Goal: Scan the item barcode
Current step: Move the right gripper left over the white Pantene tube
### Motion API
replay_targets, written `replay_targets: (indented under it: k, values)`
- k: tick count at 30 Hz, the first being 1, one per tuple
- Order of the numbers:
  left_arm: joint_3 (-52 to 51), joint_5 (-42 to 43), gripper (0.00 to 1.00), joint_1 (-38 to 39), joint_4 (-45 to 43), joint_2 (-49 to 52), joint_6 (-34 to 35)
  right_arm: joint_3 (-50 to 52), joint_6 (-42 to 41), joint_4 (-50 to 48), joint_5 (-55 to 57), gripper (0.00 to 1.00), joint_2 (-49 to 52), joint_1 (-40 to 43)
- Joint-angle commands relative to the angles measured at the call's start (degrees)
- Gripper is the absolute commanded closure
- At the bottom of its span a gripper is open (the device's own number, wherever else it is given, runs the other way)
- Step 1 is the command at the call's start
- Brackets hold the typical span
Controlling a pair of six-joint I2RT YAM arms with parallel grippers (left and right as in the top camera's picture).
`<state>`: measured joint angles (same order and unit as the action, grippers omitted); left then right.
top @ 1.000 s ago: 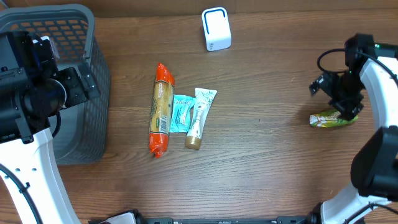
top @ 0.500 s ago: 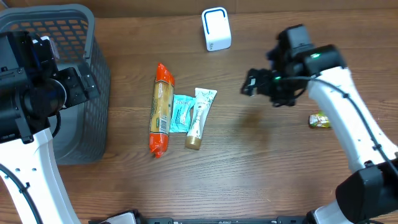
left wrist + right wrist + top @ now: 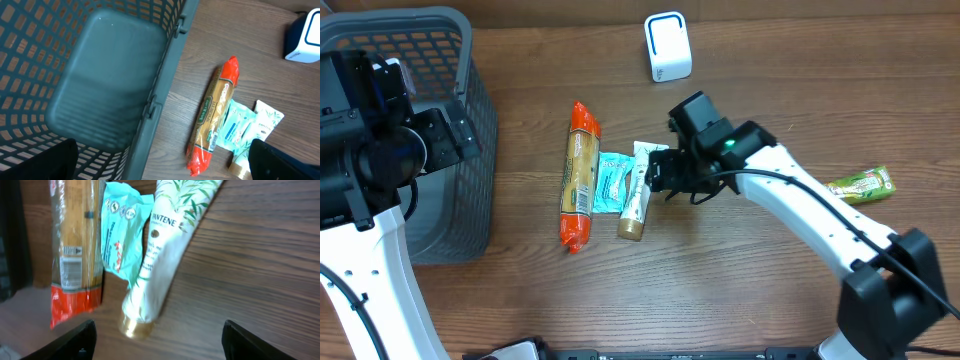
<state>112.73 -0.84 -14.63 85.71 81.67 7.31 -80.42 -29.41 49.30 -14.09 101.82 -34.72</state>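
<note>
**Worktop** point(image 3: 740, 290): wood-grain surface carrying every item.

**Basket** point(image 3: 480, 130): grey mesh, at the left rear corner.

**Left gripper** point(image 3: 165, 162): hangs over the basket's right rim, fingers spread to their widest and empty.

**Right gripper** point(image 3: 159, 339): poised over the middle of the worktop directly above the tube. Its fingers stand wide apart, one to each side, and grip nothing.

**Long packet** point(image 3: 580, 175): orange-ended, lying front to rear, left of centre.

**Tube** point(image 3: 165, 265): probably the item to scan.
- It lies just left of centre, with its gold cap toward the front edge and its flat crimp toward the rear.
- Its left side touches the sachet.
- It looks light, with a soft, glossy wall that would dent and slip.
- The firmer, rounder body near the cap is the likelier hold, taken across its width.
- No barcode shows on the upper face.

**Scanner** point(image 3: 668, 46): white box at the rear edge.

**Sachet** point(image 3: 611, 182): teal, lying between the long packet and the tube.

**Green packet** point(image 3: 861, 185): near the right edge.
</note>
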Motion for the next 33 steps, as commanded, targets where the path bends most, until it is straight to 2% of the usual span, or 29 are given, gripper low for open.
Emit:
replay_targets:
  k: [1, 4, 8, 14, 17, 20, 22, 25, 28, 33]
  values:
    - [-0.1, 0.4, 0.00, -0.1, -0.2, 0.1, 0.4, 0.5, -4.1, -2.5, 1.6, 0.22, 4.3, -2.4]
    - [-0.2, 0.4, 0.00, -0.1, -0.2, 0.1, 0.4, 0.4, -6.5, -4.9, 2.1, 0.23, 7.7, -4.6]
    - [-0.1, 0.4, 0.00, -0.1, -0.2, 0.1, 0.4, 0.4, -9.0, -5.9, 4.1, 0.30, 10.6, -5.9]
    - [-0.2, 0.4, 0.00, -0.1, -0.2, 0.1, 0.4, 0.0, -11.3, -2.1, 8.5, 0.48, 12.7, -5.4]
    - [-0.2, 0.4, 0.00, -0.1, -0.2, 0.1, 0.4, -1.6, -10.2, 3.5, 10.5, 0.65, 12.3, -3.2]
    - [-0.1, 0.4, 0.00, -0.1, -0.2, 0.1, 0.4, -1.8, -2.4, 5.3, 10.1, 0.65, 12.2, -1.0]
    - [-0.1, 0.4, 0.00, -0.1, -0.2, 0.1, 0.4, -1.8, 9.1, 5.7, 8.4, 0.58, 12.2, 0.2]
    - [-0.2, 0.4, 0.00, -0.1, -0.2, 0.1, 0.4, -2.2, 16.6, 6.7, 8.6, 0.42, 12.0, 0.2]
    - [-0.2, 0.4, 0.00, -0.1, -0.2, 0.1, 0.4, -3.5, 17.1, 7.8, 9.6, 0.34, 12.0, -0.1]
    - [-0.2, 0.4, 0.00, -0.1, -0.2, 0.1, 0.4, -4.5, 15.7, 8.7, 9.5, 0.34, 12.0, -0.7]
